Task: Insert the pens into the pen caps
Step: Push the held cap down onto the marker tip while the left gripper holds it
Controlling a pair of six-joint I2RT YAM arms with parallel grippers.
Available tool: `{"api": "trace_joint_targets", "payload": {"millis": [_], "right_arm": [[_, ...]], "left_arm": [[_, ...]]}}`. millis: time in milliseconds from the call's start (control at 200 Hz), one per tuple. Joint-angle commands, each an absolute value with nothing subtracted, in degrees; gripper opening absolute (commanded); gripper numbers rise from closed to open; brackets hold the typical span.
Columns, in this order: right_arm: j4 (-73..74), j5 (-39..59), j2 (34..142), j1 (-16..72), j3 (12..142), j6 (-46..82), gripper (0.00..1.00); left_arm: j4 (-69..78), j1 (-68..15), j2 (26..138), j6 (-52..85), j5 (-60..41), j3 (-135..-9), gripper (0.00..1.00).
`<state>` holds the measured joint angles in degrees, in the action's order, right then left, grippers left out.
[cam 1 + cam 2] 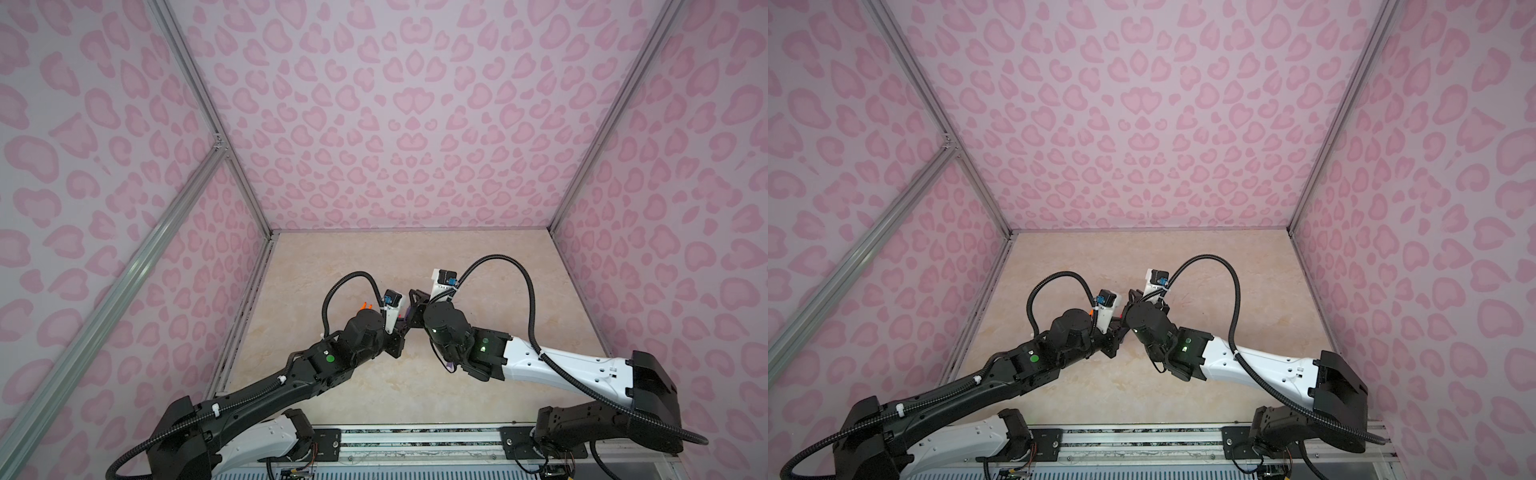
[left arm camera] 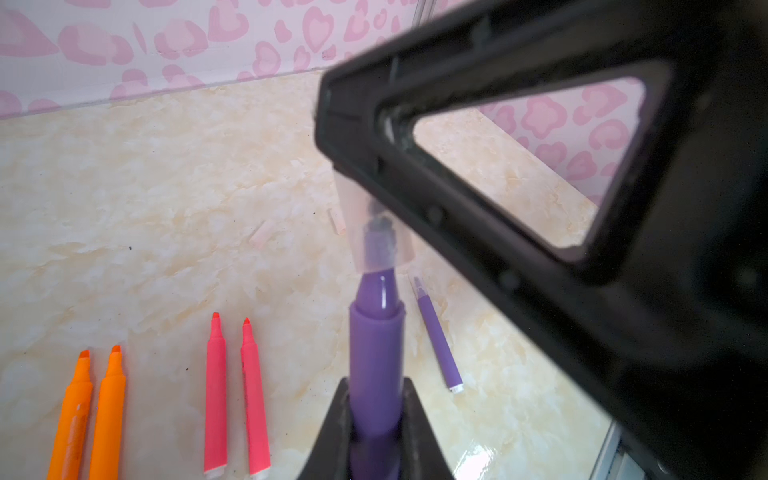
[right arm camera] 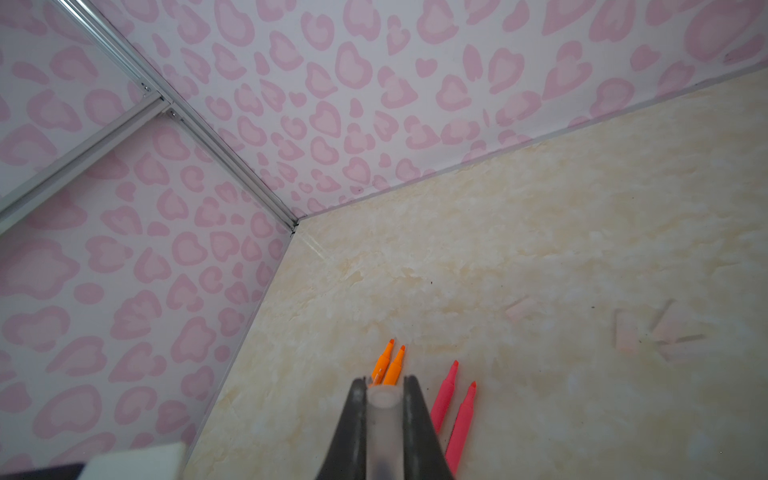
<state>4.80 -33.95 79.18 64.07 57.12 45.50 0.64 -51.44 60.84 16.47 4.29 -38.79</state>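
Observation:
My left gripper is shut on a purple pen. The pen's tip sits inside the mouth of a pale translucent pen cap. That cap is clamped in my shut right gripper. In both top views the two grippers meet above the middle of the table, left gripper against right gripper. On the table lie two orange pens, two pink-red pens and a second purple pen. Loose caps lie further out.
The marble-look table is boxed in by pink patterned walls at the back and both sides. Two more loose caps lie beyond the pink-red pens. Orange pen tips show beside the left wrist.

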Motion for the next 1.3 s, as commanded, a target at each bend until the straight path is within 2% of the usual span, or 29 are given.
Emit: {"api": "trace_joint_targets", "payload": {"millis": [0, 855, 1300], "right_arm": [[4.0, -35.9, 80.4, 65.3, 57.6, 46.1, 0.0], [6.7, -35.1, 86.5, 68.1, 60.6, 45.8, 0.0], [14.2, -34.1, 85.6, 68.1, 56.2, 44.7, 0.0]], "left_arm": [[3.4, -51.2, 59.8, 16.9, 5.6, -38.6, 0.03], [4.0, -47.1, 57.4, 19.9, 1.6, -37.1, 0.03], [5.9, -44.8, 55.7, 21.1, -1.6, -35.4, 0.03]]}}
